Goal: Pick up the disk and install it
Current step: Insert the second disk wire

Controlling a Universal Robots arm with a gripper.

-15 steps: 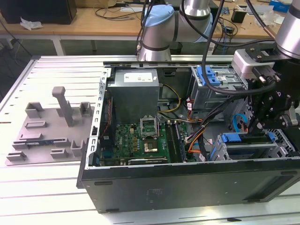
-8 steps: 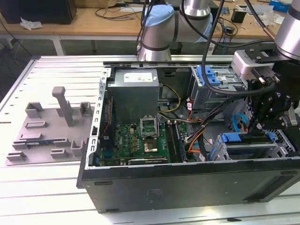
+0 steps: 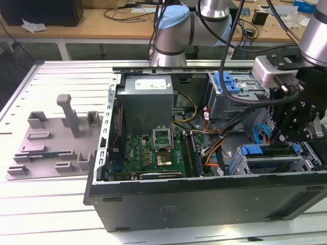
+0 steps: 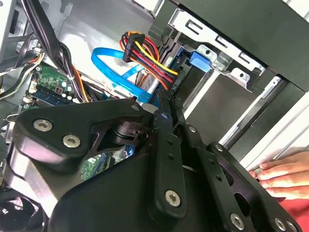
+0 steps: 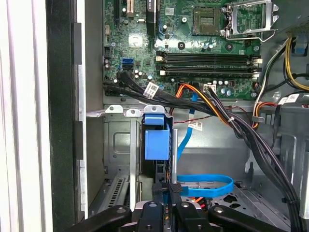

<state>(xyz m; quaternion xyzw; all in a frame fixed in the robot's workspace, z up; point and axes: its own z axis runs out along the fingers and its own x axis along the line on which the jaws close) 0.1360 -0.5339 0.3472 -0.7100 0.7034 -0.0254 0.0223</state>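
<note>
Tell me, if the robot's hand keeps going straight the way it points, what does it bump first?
Probably the disk in its blue bracket, standing edge-on in the drive cage just ahead of the hand. Depth is hard to judge.

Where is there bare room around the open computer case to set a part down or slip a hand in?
Outside the case, the slatted table is bare in front of the gray fixture and behind it. Inside, bare metal floor lies beside the drive cage. It is crowded around the gripper, with the blue cable, the wire bundle and a hand on the table.
</note>
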